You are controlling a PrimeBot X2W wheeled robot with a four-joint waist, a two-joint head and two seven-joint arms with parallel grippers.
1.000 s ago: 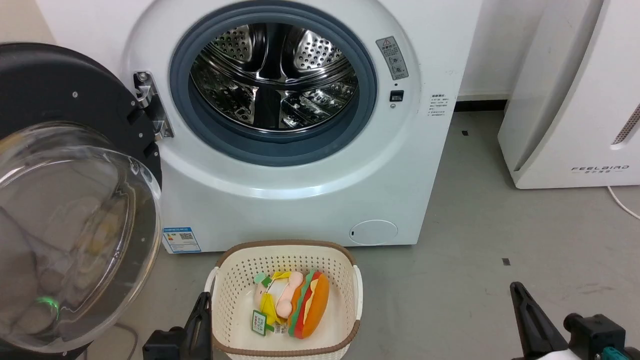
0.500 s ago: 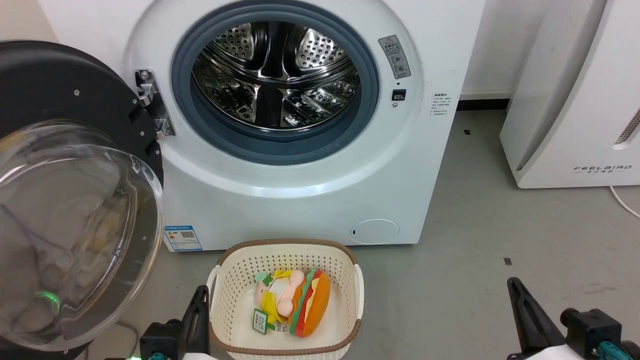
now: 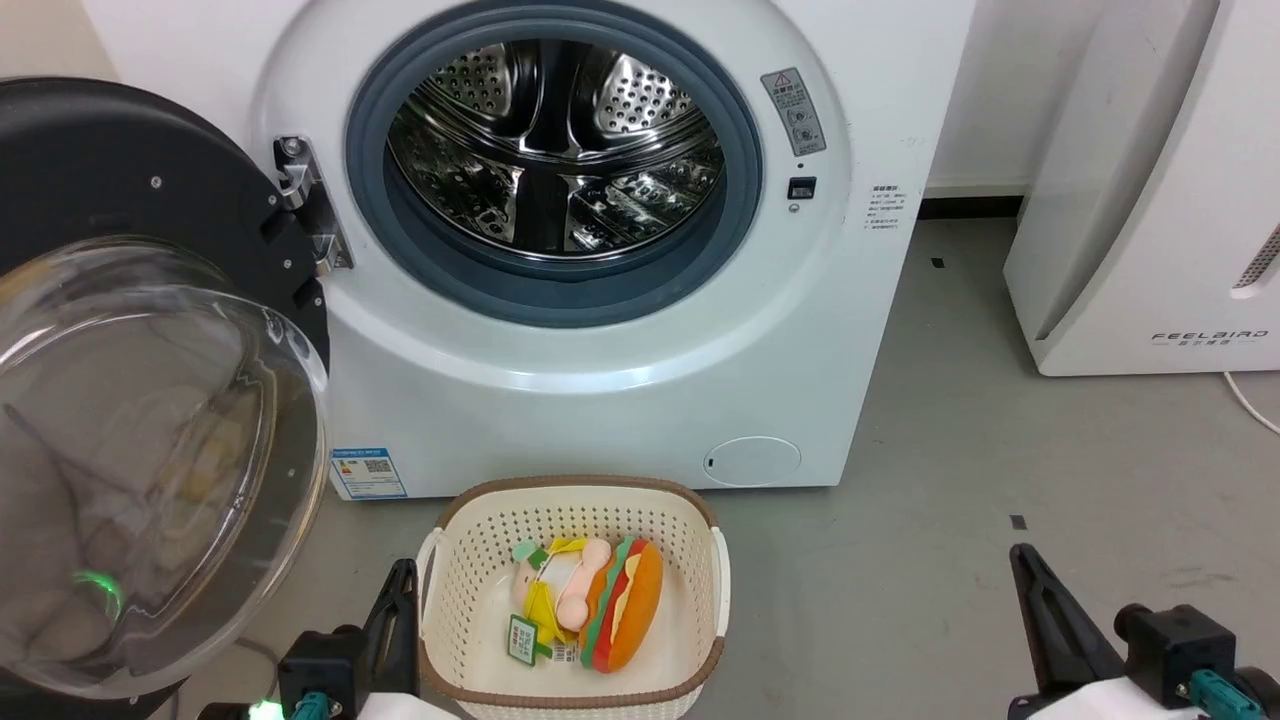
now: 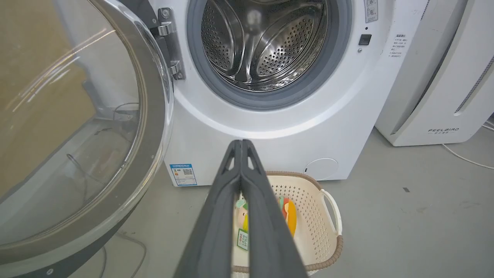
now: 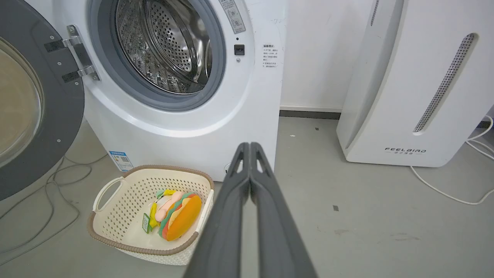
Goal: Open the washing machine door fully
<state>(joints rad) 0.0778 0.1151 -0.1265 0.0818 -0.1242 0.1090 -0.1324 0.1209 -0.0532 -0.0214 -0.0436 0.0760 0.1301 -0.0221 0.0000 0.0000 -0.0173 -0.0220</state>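
The washing machine door (image 3: 150, 300) (image 4: 150, 116) (image 5: 58, 112), black-rimmed with a bulging clear glass bowl, stands swung wide to the left on its metal hinge (image 3: 305, 215). The white machine (image 3: 600, 380) shows its steel drum (image 3: 555, 140) inside a grey rubber ring. My left gripper (image 3: 400, 590) (image 4: 241, 143) is shut and empty, low at the basket's left side. Low at the right, over bare floor, my right gripper (image 3: 1022, 560) (image 5: 249, 146) is shut and empty. Neither touches the door.
A cream perforated basket (image 3: 690, 520) (image 5: 112, 239) with a plush burger toy (image 3: 625, 620) sits on the floor before the machine. A tall white appliance (image 3: 1150, 200) stands at the right, with cables (image 5: 455, 193) on the grey floor.
The head view has shifted slightly, so the whole scene sits a little right and up. Both grippers show a bit higher in view. The door keeps its position.
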